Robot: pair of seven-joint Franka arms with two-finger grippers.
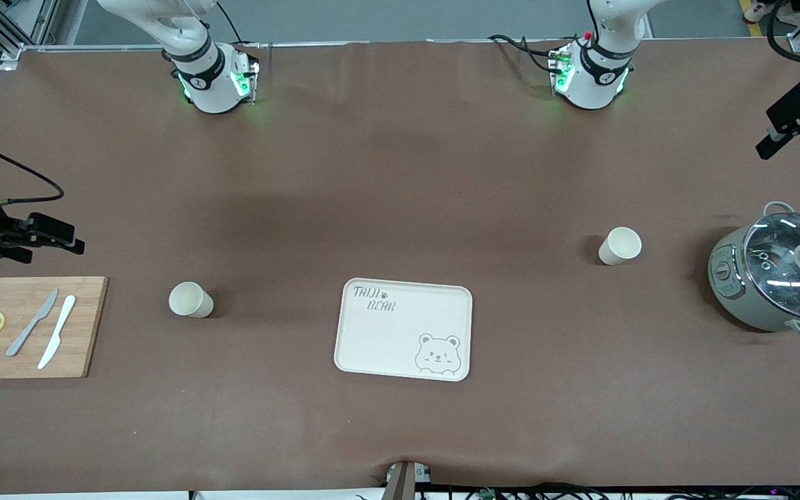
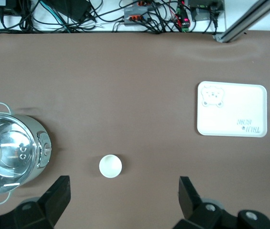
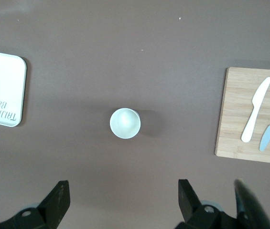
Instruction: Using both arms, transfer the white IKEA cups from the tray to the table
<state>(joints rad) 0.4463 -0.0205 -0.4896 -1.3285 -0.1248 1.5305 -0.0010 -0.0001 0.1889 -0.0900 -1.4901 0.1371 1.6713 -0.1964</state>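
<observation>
Two white IKEA cups stand upright on the brown table. One cup (image 1: 191, 299) is toward the right arm's end, between the tray and a cutting board. The other cup (image 1: 619, 246) is toward the left arm's end, between the tray and a pot. My right gripper (image 3: 124, 200) is open and empty, high above the first cup (image 3: 125, 123). My left gripper (image 2: 124, 198) is open and empty, high above the second cup (image 2: 110, 166). Both arms' black hands show at the edges of the front view, the right (image 1: 39, 235) and the left (image 1: 799, 111).
A cream bear-print tray (image 1: 403, 329) lies between the cups, nearer the front camera. A grey-green pot with a glass lid (image 1: 778, 271) stands at the left arm's end. A wooden cutting board (image 1: 25, 326) with two knives and lemon slices lies at the right arm's end.
</observation>
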